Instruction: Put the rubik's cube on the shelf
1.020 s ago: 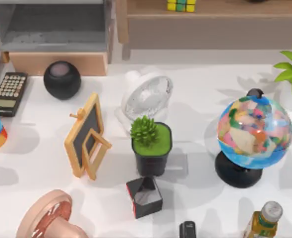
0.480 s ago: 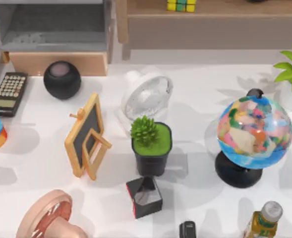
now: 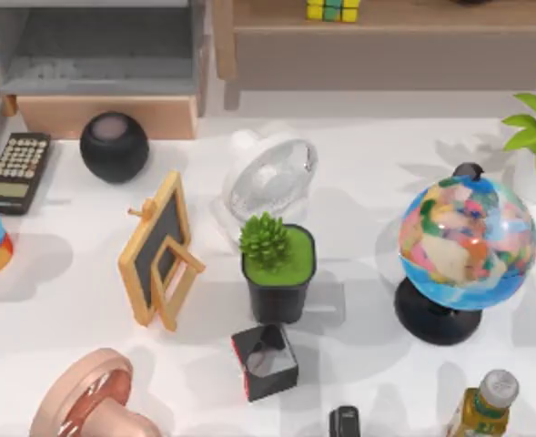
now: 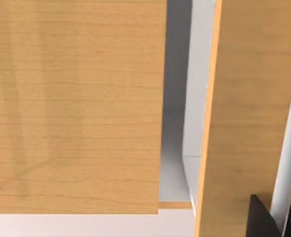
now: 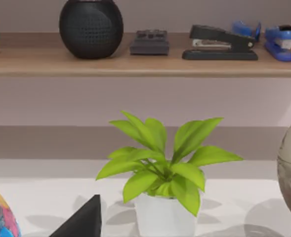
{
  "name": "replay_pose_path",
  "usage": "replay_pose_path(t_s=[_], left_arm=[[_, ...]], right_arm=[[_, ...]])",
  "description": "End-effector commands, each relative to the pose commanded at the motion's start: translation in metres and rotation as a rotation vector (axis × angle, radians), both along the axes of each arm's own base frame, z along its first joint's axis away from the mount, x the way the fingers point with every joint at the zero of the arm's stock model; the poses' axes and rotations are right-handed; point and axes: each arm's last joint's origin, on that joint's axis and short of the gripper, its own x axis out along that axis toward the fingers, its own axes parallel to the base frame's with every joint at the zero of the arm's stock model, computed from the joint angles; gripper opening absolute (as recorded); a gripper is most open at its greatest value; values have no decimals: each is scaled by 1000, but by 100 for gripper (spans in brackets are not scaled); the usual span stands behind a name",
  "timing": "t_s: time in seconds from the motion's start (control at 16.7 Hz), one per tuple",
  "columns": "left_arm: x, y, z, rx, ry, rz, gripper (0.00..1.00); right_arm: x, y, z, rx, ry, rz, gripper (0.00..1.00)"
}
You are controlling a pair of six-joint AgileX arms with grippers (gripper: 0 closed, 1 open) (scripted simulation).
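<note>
Shelf (image 3: 413, 20) runs along the far side, right of the grey cubby (image 3: 95, 45) — the rubik's cube (image 3: 332, 10) already sits on the light-wood board, left of its middle, cut off by the top view's edge. Judging by that, the placing looks done; the left gripper is still at the handle of a partly open drawer or door. Table (image 3: 359, 155) clutter looks undisturbed: globe (image 3: 468, 244) right, white fan (image 3: 269, 177) centre, succulent pot (image 3: 278, 264) just near of it, black-grey cube (image 3: 265, 361) nearer still. Neither gripper is over the table (jaw state: can't tell from these shots). Right wrist view faces a leafy plant (image 5: 165, 170) under a wall shelf with a stapler (image 5: 219, 43).
</note>
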Motion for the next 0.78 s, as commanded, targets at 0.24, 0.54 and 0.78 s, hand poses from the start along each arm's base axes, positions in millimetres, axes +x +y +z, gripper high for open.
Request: replay_pose_path(t_s=[0.24,0.54,0.78], left_arm=[[25,-3,0,-2,2,0,0],[27,-2,-2,-8,11,1,0],[52,0,-2,-3,6,6,0]], right_arm=[[0,0,0,0,0,0,100],[0,0,0,0,0,0,100],[0,0,0,0,0,0,100]])
